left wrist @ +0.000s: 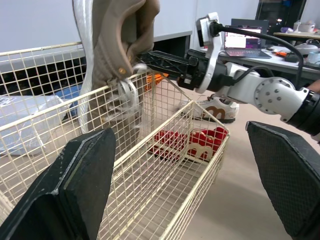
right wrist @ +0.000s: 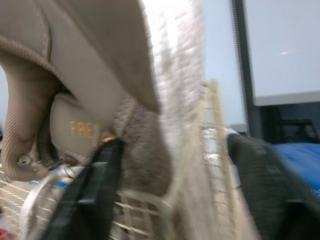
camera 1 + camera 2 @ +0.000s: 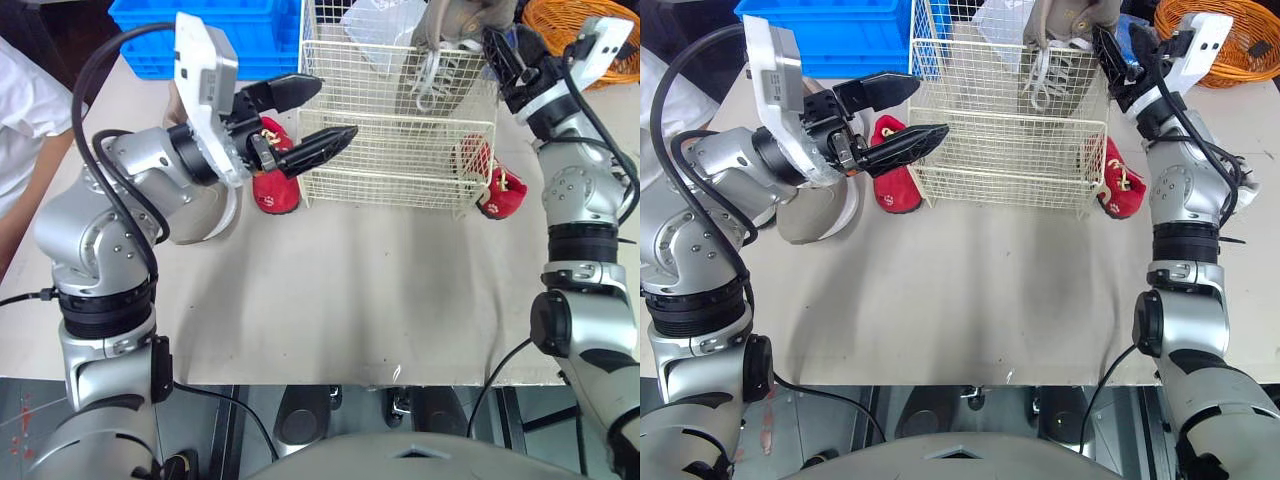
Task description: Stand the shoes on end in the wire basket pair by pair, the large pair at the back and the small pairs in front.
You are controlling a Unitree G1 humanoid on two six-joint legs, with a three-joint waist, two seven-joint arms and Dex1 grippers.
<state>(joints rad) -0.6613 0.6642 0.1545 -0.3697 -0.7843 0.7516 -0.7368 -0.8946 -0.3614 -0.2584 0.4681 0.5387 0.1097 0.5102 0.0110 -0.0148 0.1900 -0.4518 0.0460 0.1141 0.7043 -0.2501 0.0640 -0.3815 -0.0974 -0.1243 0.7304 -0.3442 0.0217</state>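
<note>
Your left gripper [image 3: 335,108] hung spread and empty at the near-left corner of the wire basket [image 3: 392,160] | left red shoe [image 3: 277,190] lay outside the basket, partly hidden by those fingers | right red shoe [image 3: 500,192] just beside the right wall | right gripper [image 3: 488,42] was letting go of the beige shoe [image 1: 110,50] at the basket's far right | blue crate [image 3: 210,30] far left

Free table [image 3: 380,290] before wire basket [image 3: 395,178], tan shoe [image 1: 112,55] (on end) in its back, red shoes [image 3: 277,190] flanking.
</note>
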